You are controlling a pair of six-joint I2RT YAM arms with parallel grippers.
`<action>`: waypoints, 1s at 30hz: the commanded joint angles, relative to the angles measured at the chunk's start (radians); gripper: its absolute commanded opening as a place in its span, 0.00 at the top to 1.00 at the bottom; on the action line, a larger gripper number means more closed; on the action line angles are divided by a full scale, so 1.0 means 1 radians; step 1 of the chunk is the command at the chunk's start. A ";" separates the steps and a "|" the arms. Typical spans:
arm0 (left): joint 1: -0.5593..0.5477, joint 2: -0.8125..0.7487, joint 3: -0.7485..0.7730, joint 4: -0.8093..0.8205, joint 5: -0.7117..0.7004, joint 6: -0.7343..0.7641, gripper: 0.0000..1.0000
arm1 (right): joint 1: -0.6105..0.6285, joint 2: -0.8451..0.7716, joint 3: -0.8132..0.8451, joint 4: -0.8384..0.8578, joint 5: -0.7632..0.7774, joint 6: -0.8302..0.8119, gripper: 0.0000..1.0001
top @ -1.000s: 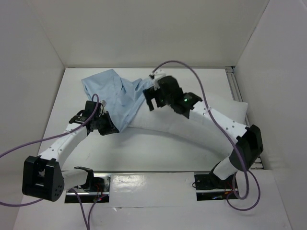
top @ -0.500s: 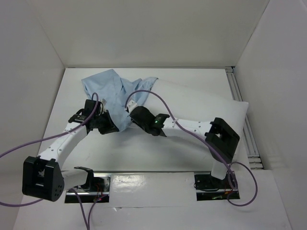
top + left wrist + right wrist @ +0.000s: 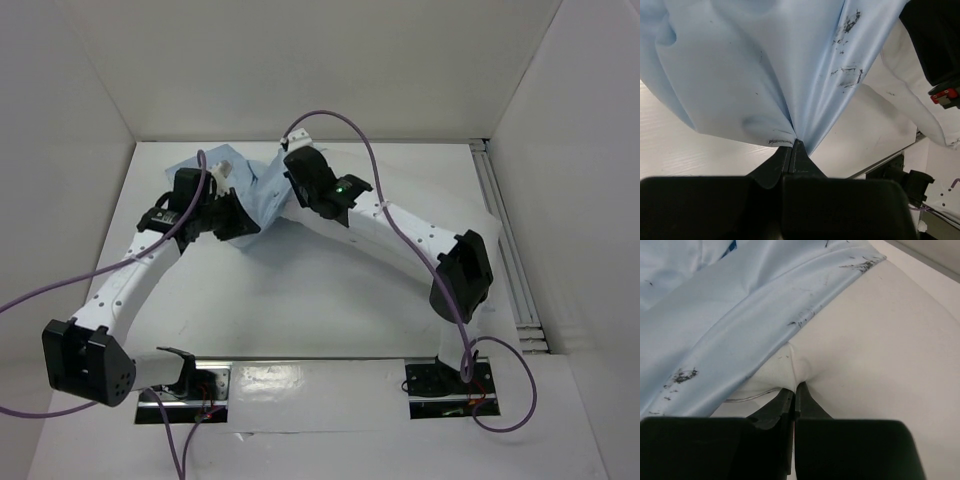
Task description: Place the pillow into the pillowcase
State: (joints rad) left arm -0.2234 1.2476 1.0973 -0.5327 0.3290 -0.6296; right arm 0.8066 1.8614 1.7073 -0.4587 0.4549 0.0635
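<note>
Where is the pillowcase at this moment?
In the top view, the pillowcase lies bunched on the far left part of the table. The left gripper pinches it, and the pillow adjoins it on the right.

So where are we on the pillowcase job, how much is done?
Done: both grips made. Left gripper is shut on a pinch of the pillowcase; right gripper is shut on the pillow beside the case's hem. In hand: apparently bringing the pillow's end to the opening. Left: the insertion itself; the top view shows the pillow's white body outside the case.
</note>
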 commanded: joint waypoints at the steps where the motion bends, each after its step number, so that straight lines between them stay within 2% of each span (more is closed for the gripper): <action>1: -0.028 0.024 0.042 -0.145 0.024 0.057 1.00 | -0.017 -0.048 0.115 0.023 0.010 0.027 1.00; 8: -0.047 0.053 0.082 -0.171 0.036 0.102 1.00 | -0.026 -0.021 0.160 -0.001 -0.048 0.038 1.00; 13: -0.047 0.075 0.237 -0.202 0.211 0.123 1.00 | -0.004 0.090 0.150 -0.012 -0.100 0.025 1.00; 17: -0.047 0.114 0.395 -0.225 0.315 0.113 1.00 | 0.006 0.072 0.037 0.070 -0.174 0.061 1.00; 18: -0.047 0.133 0.413 -0.260 0.315 0.113 0.93 | 0.015 0.033 -0.016 0.090 -0.212 0.061 1.00; 19: -0.047 0.145 0.432 -0.282 0.292 0.134 0.67 | 0.016 0.012 -0.046 0.129 -0.229 0.073 1.00; 21: -0.047 0.164 0.467 -0.315 0.250 0.156 0.40 | 0.016 -0.052 -0.142 0.175 -0.269 0.085 1.00; 23: -0.028 0.176 0.476 -0.328 0.202 0.156 0.25 | 0.016 -0.099 -0.213 0.247 -0.279 0.085 1.00; 26: 0.024 0.194 0.477 -0.314 0.202 0.156 0.27 | 0.016 -0.175 -0.337 0.327 -0.318 0.085 1.00; 27: 0.035 0.194 0.467 -0.297 0.202 0.145 0.35 | 0.016 -0.188 -0.378 0.337 -0.329 0.085 1.00; 28: 0.054 0.206 0.467 -0.277 0.167 0.133 0.38 | 0.016 -0.215 -0.402 0.371 -0.344 0.085 1.00; 30: 0.055 0.257 0.487 -0.254 0.128 0.111 0.36 | 0.016 -0.235 -0.457 0.400 -0.366 0.085 1.00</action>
State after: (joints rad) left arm -0.1837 1.4540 1.5517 -0.8181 0.5064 -0.5018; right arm 0.8280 1.7119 1.3010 -0.1844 0.1265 0.1390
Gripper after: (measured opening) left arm 0.630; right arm 0.011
